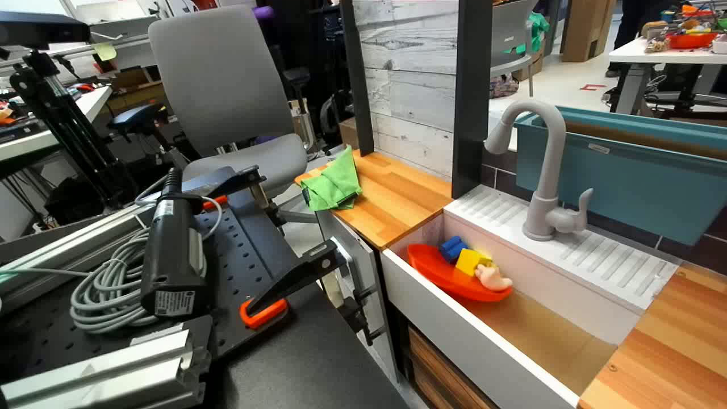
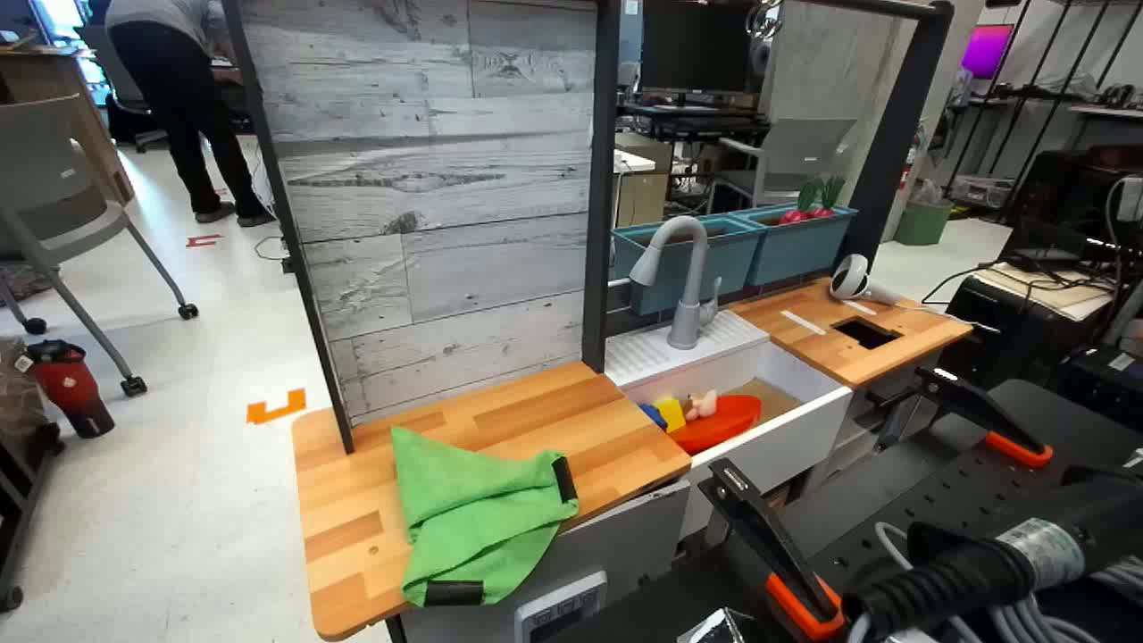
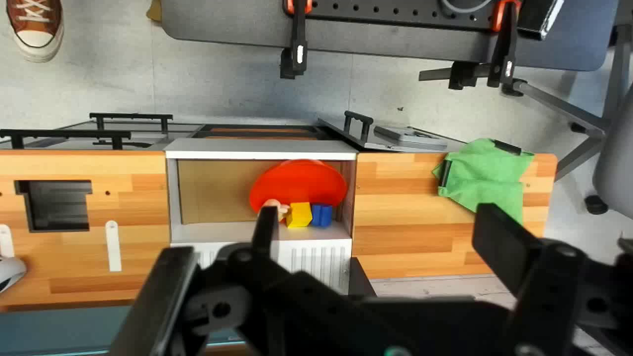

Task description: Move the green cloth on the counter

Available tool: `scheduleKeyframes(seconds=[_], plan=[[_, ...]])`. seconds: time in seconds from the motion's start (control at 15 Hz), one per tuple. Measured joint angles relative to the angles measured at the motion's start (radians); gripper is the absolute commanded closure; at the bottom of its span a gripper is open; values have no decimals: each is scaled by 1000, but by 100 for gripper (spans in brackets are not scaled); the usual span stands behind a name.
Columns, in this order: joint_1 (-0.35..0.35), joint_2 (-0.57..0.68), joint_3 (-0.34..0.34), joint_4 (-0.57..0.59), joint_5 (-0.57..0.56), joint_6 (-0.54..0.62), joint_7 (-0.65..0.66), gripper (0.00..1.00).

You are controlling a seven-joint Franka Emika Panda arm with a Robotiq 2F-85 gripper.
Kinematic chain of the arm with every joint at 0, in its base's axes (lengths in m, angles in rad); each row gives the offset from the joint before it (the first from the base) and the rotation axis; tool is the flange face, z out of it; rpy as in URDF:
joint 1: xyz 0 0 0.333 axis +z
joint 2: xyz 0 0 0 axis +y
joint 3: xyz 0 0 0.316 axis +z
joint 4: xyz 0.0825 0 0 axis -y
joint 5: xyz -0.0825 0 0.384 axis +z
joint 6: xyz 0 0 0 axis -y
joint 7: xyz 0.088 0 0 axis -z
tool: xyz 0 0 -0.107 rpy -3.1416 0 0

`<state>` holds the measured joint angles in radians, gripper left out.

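The green cloth with black edge strips lies crumpled on the wooden counter. It shows in both exterior views (image 1: 335, 183) (image 2: 487, 513) and at the right in the wrist view (image 3: 487, 173). In an exterior view part of it hangs over the counter's front edge. The wooden counter (image 1: 397, 190) also shows in an exterior view (image 2: 527, 415) and in the wrist view (image 3: 405, 212). My gripper (image 3: 377, 211) is open and empty, high above the counter and sink. Its right finger overlaps the cloth's lower edge in the wrist view but is apart from it. The gripper is outside both exterior views.
The sink (image 1: 477, 343) holds a red dish (image 1: 431, 272) with a yellow block (image 1: 468, 261), a blue block (image 1: 452, 249) and a pinkish toy (image 1: 493, 278). A grey faucet (image 2: 688, 286) and a whitewashed wood panel (image 2: 446, 196) rise behind. A black table with clamps (image 1: 318, 363) stands in front.
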<state>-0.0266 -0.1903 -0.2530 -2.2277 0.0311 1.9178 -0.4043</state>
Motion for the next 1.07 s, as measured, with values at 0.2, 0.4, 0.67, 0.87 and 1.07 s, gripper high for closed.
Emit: scheduleKeyframes(seconds=[0.2,0.4,0.67,0.87,1.07], plan=[[0,0,0,1,0,0,0,0],[0,0,0,1,0,0,0,0],[-1,17,37,-14,0,34,14,0],[17,88,115,-46,0,130,51,0],[57,198,204,-69,-2,247,97,0]])
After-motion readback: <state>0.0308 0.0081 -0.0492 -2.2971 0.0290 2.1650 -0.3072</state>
